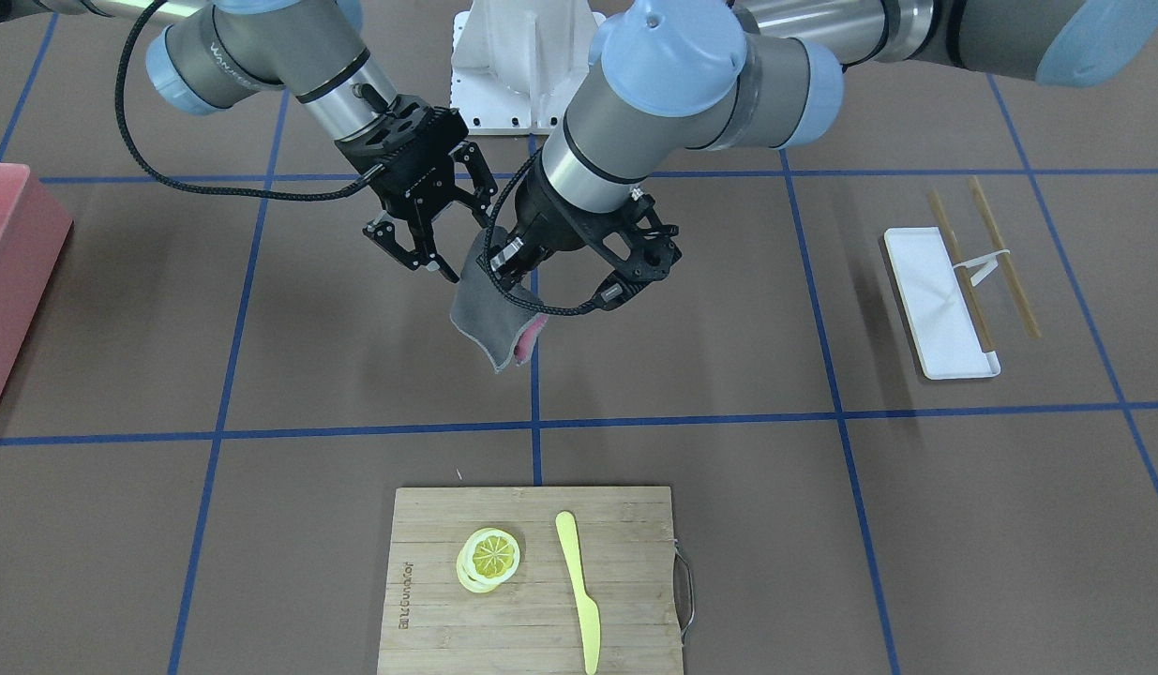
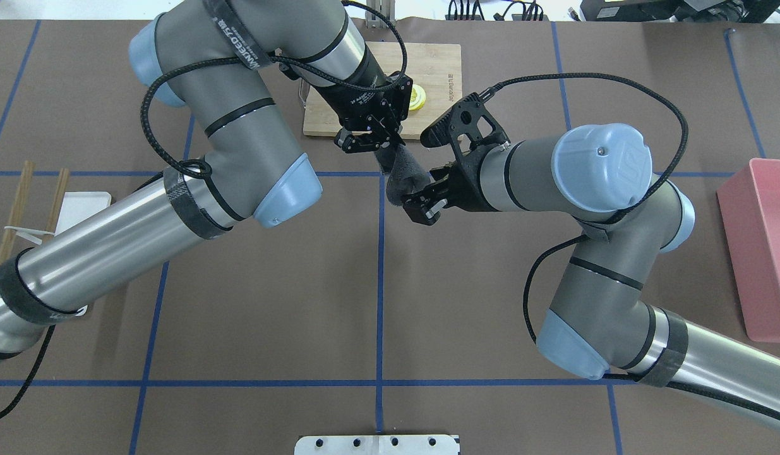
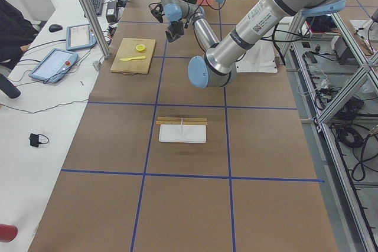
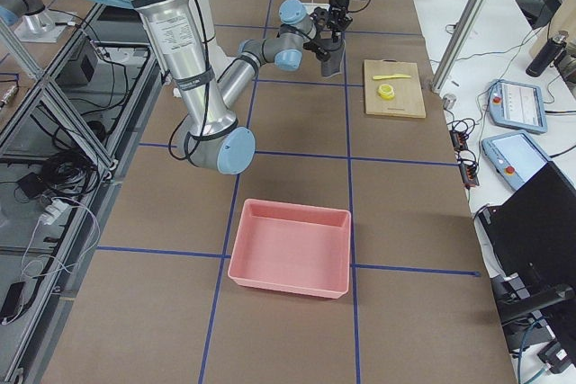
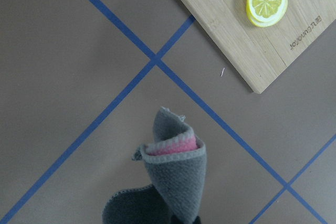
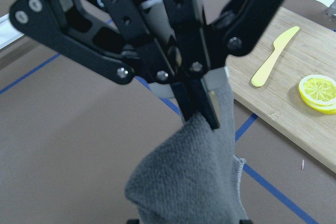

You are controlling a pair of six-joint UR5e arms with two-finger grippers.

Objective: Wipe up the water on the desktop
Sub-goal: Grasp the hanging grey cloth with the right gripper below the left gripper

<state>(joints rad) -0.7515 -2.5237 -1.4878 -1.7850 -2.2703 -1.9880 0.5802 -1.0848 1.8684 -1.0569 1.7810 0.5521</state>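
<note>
One folded gray cloth (image 1: pixel 489 319) with pink inside hangs over the flat brown counter (image 1: pixel 710 375), pinched by the left tool (image 1: pixel 499 263); the right tool (image 1: pixel 419 258) is spread wide.

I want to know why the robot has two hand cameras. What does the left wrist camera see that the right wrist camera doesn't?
Only the left wrist camera shows the pink inside of the gray cloth. Only the right wrist camera shows the left gripper pinching the cloth's top, plus the whole yellow knife. Both show the cloth, the lemon slice, the bamboo cutting board and the brown desktop.
</note>
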